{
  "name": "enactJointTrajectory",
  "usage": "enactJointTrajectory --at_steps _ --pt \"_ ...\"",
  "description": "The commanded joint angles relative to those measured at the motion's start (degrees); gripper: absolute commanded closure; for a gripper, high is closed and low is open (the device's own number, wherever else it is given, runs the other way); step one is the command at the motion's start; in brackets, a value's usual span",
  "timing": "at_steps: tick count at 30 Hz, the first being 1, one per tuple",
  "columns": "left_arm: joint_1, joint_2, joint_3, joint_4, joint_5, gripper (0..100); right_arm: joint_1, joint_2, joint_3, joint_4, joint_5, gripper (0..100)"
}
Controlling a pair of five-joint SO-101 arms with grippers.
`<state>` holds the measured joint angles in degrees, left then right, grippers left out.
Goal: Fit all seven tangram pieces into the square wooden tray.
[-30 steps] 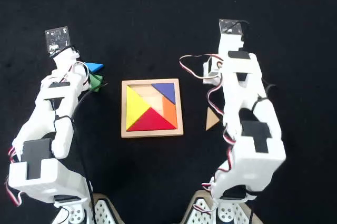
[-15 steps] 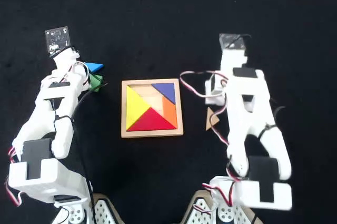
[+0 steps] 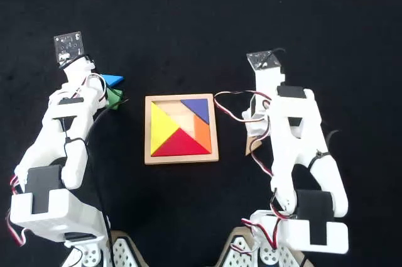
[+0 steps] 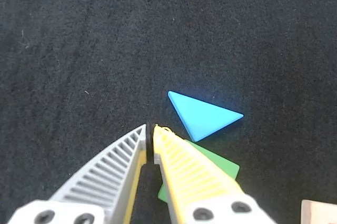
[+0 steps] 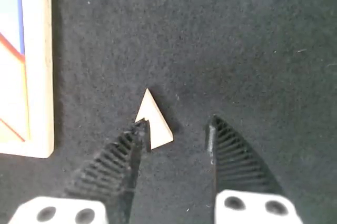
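Beside the tray [image 5: 41, 76], the spread right claw [image 5: 176, 124] hangs over a pale triangle [image 5: 154, 124]

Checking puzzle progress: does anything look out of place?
Three pieces lie outside the tray: the blue triangle and green piece by the left claw, and the wooden triangle at the tips of the open right claw.

Black surface [image 3: 188, 41], pale wooden tray [image 3: 182, 159] with yellow triangle [image 3: 162, 129], red triangle [image 3: 181, 144], orange piece [image 3: 201, 132], dark-blue piece [image 3: 196, 108]. Beside the grey-and-yellow left end effector [image 4: 149, 134]: sky-blue triangle [image 4: 202, 117], green piece [image 4: 224, 167]. By the black right end effector [image 5: 177, 123]: bare-wood triangle [image 5: 154, 121].
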<state>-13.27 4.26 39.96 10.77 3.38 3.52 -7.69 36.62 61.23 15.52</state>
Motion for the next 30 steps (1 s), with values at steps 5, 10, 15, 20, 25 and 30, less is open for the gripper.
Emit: enactJointTrajectory --at_steps 5,10,15,20,25,30 --pt "0.7 -0.3 -3.4 -0.1 0.5 96 -6.3 -1.7 -1.2 -3.3 0.9 98.5" --pt "0.7 -0.3 -3.4 -0.1 0.5 96 -8.7 -1.7 -1.2 -3.5 0.9 98.7" --pt "0.7 -0.3 -3.4 -0.1 0.5 96 -7.7 -1.4 -1.1 -4.8 1.0 98.5" --pt "0.7 -0.3 -3.4 -0.1 0.5 96 -6.9 5.2 -3.3 -5.6 1.0 98.5" --pt "0.7 -0.3 -3.4 -0.1 0.5 96 -5.3 13.8 -8.5 -5.5 1.0 98.5" --pt "0.7 -0.3 -3.4 -0.1 0.5 96 0.5 16.1 -11.2 -5.5 1.0 98.5"
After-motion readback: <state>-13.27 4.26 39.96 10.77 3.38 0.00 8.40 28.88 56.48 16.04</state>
